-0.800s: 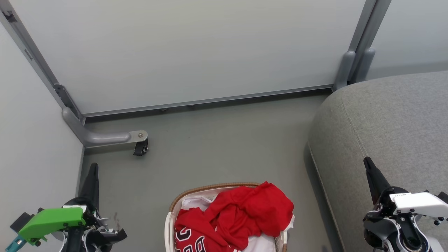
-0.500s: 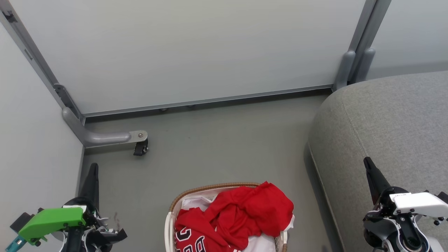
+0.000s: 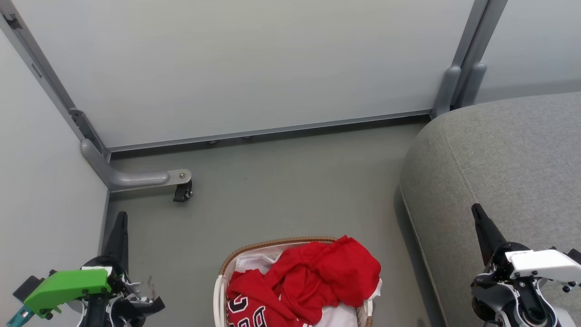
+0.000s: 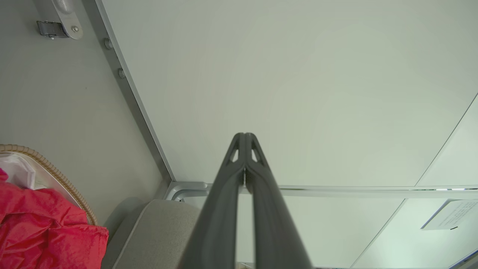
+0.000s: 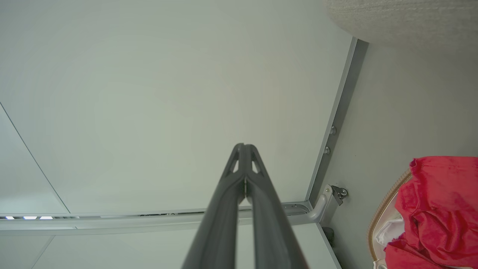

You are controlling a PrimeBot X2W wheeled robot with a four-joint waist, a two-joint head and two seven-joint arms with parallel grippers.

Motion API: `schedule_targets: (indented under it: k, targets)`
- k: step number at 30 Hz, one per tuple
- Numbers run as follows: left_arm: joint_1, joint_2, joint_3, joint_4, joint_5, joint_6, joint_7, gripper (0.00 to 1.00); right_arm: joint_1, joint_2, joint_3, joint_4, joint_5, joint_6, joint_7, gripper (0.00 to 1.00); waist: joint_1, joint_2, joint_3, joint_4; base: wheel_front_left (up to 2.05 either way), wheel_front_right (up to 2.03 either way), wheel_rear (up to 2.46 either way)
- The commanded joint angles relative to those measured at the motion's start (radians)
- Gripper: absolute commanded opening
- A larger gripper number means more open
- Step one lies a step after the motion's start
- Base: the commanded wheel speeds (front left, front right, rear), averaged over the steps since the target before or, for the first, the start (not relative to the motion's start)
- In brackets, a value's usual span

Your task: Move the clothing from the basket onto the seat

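The white basket [image 3: 221, 277] with its brown woven rim sits on the floor at the bottom centre of the head view, cut off by the frame. Piled in it is the red clothing [image 3: 327, 277]; a jersey with black-and-white letters [image 3: 247, 311] lies at the front left. The grey seat [image 3: 504, 159] fills the right side. My left gripper [image 3: 121, 217] is shut and empty, left of the basket. My right gripper [image 3: 475, 210] is shut and empty over the seat's edge. Both wrist views catch the clothing [image 4: 44, 228] [image 5: 437, 209] at their edges.
Pale partition panels [image 3: 254, 63] close off the back and left. A grey metal foot with a black caster [image 3: 182, 191] juts onto the floor at the left. Open grey floor [image 3: 290, 190] lies between the basket, the panels and the seat.
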Motion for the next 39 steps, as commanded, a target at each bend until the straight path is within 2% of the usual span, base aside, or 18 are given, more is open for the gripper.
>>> schedule_targets:
  k: [1, 10, 11, 16, 26, 32, 39]
  targets:
    - [-0.011, 0.002, 0.001, -0.001, 0.006, 0.000, 0.002, 0.00, -0.009, -0.006, -0.001, -0.003, 0.004, 0.000, 0.002, 0.00, 0.0000, -0.0001, 0.000, 0.000, 0.00, 0.00, 0.00]
    - [-0.011, 0.002, 0.001, 0.000, 0.006, 0.000, 0.002, 0.00, -0.009, -0.006, -0.001, -0.003, 0.004, 0.000, 0.002, 0.00, 0.0000, -0.0001, 0.000, 0.000, 0.00, 0.00, 0.00]
    - [0.000, 0.000, 0.000, 0.000, 0.000, 0.000, 0.000, 1.00, 0.000, 0.000, 0.000, 0.000, 0.000, 0.000, 0.000, 1.00, 0.0000, -0.0001, 0.000, 0.000, 0.00, 0.00, 0.00]
    - [0.031, -0.009, -0.006, 0.040, 0.000, 0.000, -0.001, 1.00, 0.031, 0.014, 0.004, 0.040, 0.000, -0.001, -0.001, 1.00, 0.0000, -0.0001, 0.000, 0.000, 0.00, 0.00, 0.00]
    - [0.036, -0.007, -0.054, 0.023, 0.034, 0.000, -0.052, 1.00, 0.034, 0.011, 0.021, 0.038, -0.040, -0.001, -0.051, 1.00, 0.0000, -0.0001, 0.002, 0.000, 0.00, 0.00, 0.00]
    - [0.036, -0.006, -0.077, 0.002, 0.083, 0.000, -0.079, 1.00, 0.031, 0.010, 0.013, 0.029, -0.100, 0.000, -0.079, 1.00, 0.0000, -0.0001, 0.003, 0.002, 0.00, 0.00, 0.00]
    - [0.031, -0.005, -0.100, -0.034, 0.188, 0.000, -0.110, 1.00, 0.029, 0.008, -0.008, -0.002, -0.235, 0.000, -0.109, 1.00, 0.0000, -0.0001, 0.004, 0.004, 0.00, 0.00, 0.00]
